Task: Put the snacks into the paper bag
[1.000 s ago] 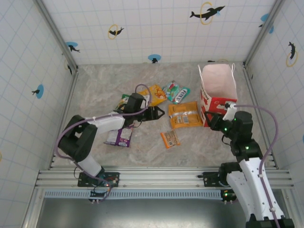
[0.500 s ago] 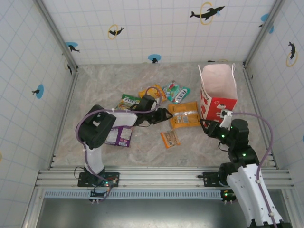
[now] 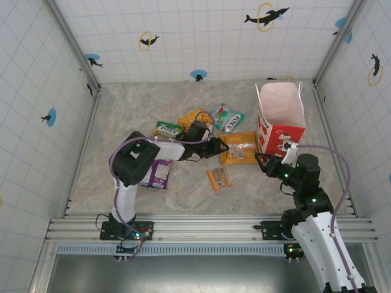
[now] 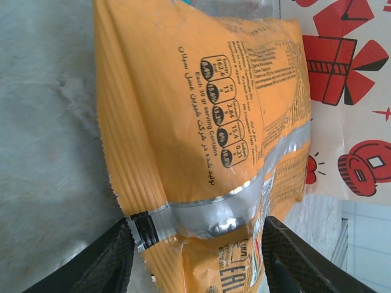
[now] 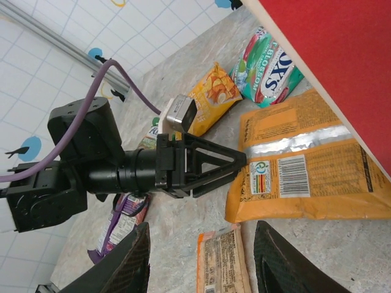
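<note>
The left arm point(image 3: 137, 160) lies low and stretched out to the right across the worktop point(image 3: 122, 116). Its left tool point(image 3: 215, 147) sits at the left end of the big orange packet point(image 3: 239, 148). In the left wrist view its fingers point(image 4: 104, 262) stand one on each side of that packet's crimped end, right against it. Whether they press on it I cannot tell. The right arm point(image 3: 311, 207) is bent up from its base, and the right tool point(image 3: 263, 161) points left just in front of the paper bag point(image 3: 282, 133). Its jaws are partly apart with nothing between them.

The worktop is mottled grey-beige stone. White tiled walls point(image 3: 183, 36) with dolphin stickers close it in on three sides.

The paper bag stands upright and open-mouthed at the right, and the big orange packet lies flat just beside its base. The small orange bar point(image 3: 218, 177) lies nearer the arms, between the two tools. A yellow packet point(image 3: 194, 117), a teal packet point(image 3: 226, 118) and a green packet point(image 3: 166, 129) lie beyond the left arm. A purple packet point(image 3: 156, 174) lies beside its elbow.
</note>
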You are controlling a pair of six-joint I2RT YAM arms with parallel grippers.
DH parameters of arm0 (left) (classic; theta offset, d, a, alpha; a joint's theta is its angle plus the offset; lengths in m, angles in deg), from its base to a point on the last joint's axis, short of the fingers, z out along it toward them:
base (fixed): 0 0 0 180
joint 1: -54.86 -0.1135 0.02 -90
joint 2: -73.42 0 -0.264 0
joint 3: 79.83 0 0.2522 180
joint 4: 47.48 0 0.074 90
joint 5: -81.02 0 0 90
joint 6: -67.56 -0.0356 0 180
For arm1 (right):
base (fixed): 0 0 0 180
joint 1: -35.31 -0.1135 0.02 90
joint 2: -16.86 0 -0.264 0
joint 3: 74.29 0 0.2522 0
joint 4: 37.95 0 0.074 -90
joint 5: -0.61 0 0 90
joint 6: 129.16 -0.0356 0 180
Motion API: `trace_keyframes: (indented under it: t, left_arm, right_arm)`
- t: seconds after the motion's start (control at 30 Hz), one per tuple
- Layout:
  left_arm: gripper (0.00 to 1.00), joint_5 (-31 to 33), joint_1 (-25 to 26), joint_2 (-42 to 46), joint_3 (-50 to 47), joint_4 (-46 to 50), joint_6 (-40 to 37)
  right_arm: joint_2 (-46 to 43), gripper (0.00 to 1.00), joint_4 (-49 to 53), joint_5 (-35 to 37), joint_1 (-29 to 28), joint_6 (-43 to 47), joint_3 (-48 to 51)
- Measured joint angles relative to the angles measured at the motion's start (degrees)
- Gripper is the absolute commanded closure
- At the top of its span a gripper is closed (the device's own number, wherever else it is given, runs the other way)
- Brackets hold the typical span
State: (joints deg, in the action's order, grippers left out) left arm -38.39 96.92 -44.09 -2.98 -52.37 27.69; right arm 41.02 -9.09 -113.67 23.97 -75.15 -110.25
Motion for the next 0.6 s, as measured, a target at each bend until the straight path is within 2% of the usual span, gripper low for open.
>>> trace_keyframes:
  t: [0.07,0.13,0.2,0.3,0.37,0.6]
  left_arm:
    - [0.47,0.00,0.33,-0.94,1.05,-0.37,0.33]
    - [0.53,0.00,0.61,-1.79,1.92,-0.70,0.96]
    - [0.61,0.00,0.76,-2.62,2.69,-0.79,1.33]
    - [0.81,0.07,1.01,-3.37,3.08,-0.76,1.60]
    - [0.91,0.26,1.03,-3.39,3.08,-0.63,1.16]
    - [0.96,2.19,1.03,-0.92,3.32,3.78,-3.32]
  right_arm:
    - [-0.48,0.53,-0.02,0.02,-0.09,-0.02,0.33]
    - [-0.87,0.53,0.00,0.02,-0.09,0.00,0.66]
    - [-1.09,0.53,0.00,0.04,-0.09,0.00,0.74]
    - [-1.36,0.53,0.00,0.15,-0.26,0.00,0.74]
    - [-1.44,0.53,-0.02,0.22,-0.31,0.02,0.74]
    - [-1.66,0.53,-0.02,0.22,-0.31,0.44,0.74]
